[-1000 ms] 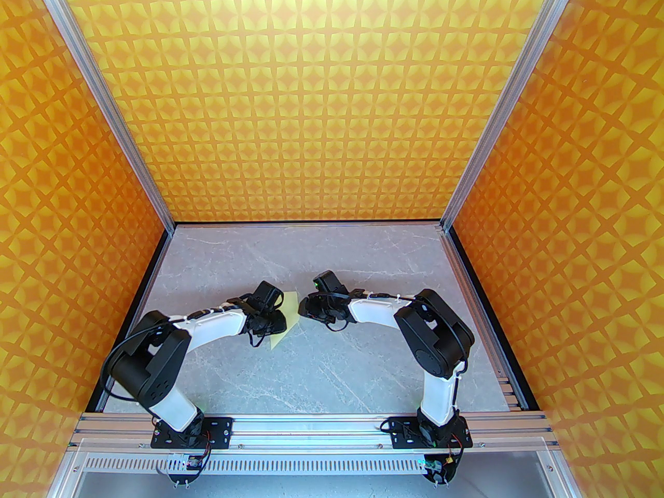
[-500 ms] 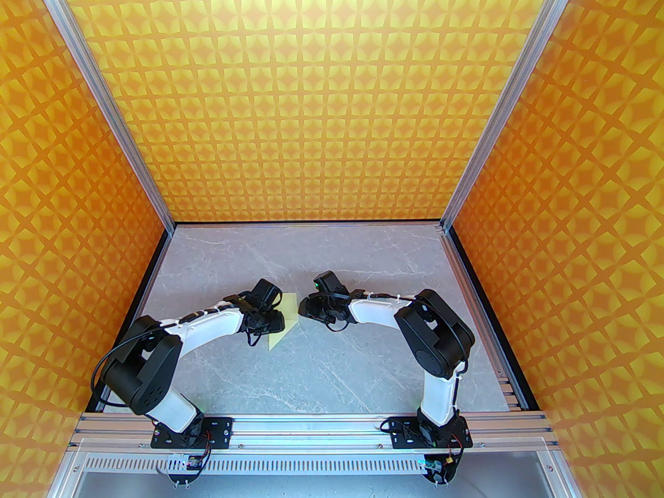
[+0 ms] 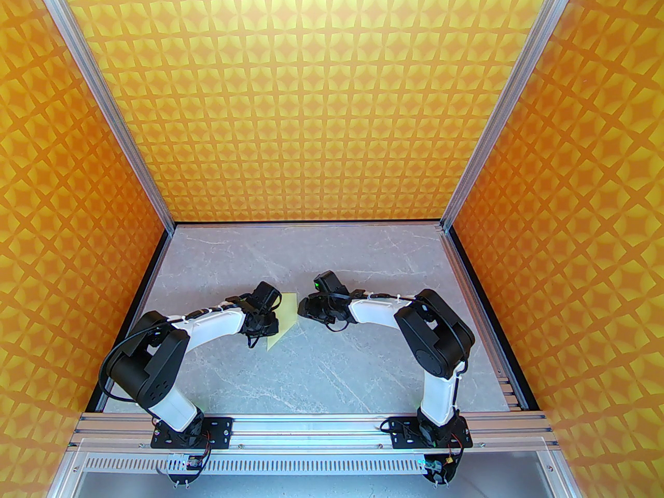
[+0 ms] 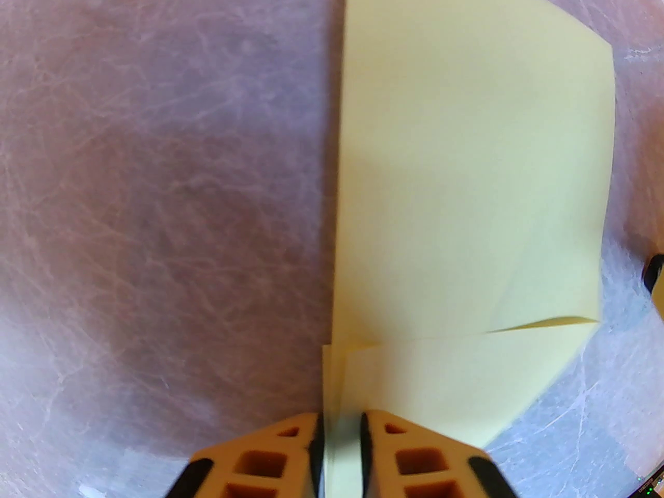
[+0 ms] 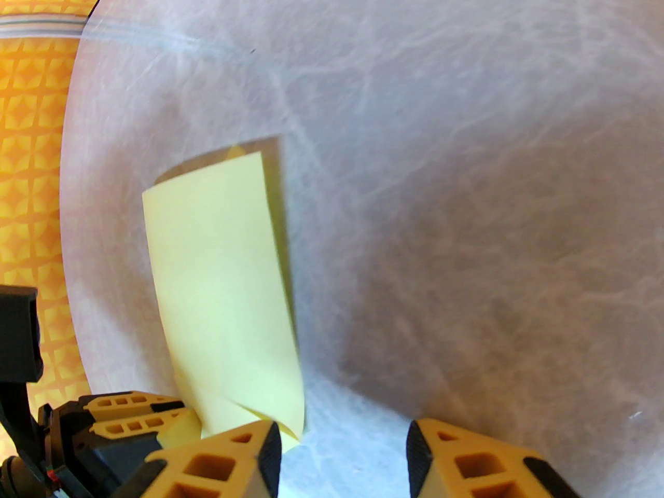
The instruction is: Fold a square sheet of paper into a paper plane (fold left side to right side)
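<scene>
The thin pale yellow paper sheet (image 4: 467, 174), half folded, sits on the grey marbled counter (image 3: 332, 371) between the arms. It looks light, limp and crease-prone, so it is probably best pinched at its folded edge, where the left jaws clamp it. The right jaws gape empty.

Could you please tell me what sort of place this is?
Probably a lab robot cell: patterned orange walls on an aluminium frame enclose a marble-look table, with a left arm and right arm bolted to a rail at its near edge.
</scene>
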`<state>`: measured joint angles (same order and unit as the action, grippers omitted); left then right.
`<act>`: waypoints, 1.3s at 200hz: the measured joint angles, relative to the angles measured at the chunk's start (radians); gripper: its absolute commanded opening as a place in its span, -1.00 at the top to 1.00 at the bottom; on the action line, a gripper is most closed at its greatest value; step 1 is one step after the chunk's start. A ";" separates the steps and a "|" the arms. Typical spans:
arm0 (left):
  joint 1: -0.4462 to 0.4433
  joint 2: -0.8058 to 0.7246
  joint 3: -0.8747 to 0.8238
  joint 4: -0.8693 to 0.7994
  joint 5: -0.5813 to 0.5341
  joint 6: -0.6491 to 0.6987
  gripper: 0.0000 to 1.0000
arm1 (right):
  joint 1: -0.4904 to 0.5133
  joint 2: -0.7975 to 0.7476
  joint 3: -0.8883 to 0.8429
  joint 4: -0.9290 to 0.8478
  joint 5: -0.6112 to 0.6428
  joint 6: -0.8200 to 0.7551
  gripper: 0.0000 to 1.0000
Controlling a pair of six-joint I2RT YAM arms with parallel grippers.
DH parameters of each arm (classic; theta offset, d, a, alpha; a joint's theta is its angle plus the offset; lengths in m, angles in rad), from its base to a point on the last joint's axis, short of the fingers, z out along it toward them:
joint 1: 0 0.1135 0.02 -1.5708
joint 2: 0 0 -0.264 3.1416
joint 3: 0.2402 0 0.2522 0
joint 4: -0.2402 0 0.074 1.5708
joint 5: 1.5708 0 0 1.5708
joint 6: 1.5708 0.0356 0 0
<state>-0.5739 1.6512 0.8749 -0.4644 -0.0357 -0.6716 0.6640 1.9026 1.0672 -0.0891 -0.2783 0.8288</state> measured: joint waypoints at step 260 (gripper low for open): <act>-0.001 -0.091 -0.046 0.034 0.046 -0.050 0.43 | 0.070 0.102 0.007 0.183 -0.110 0.170 1.00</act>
<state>-0.5751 1.5600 0.8291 -0.4305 0.0105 -0.7219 0.7338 2.0045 1.0740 0.0937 -0.3882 0.9989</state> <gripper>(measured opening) 0.315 0.032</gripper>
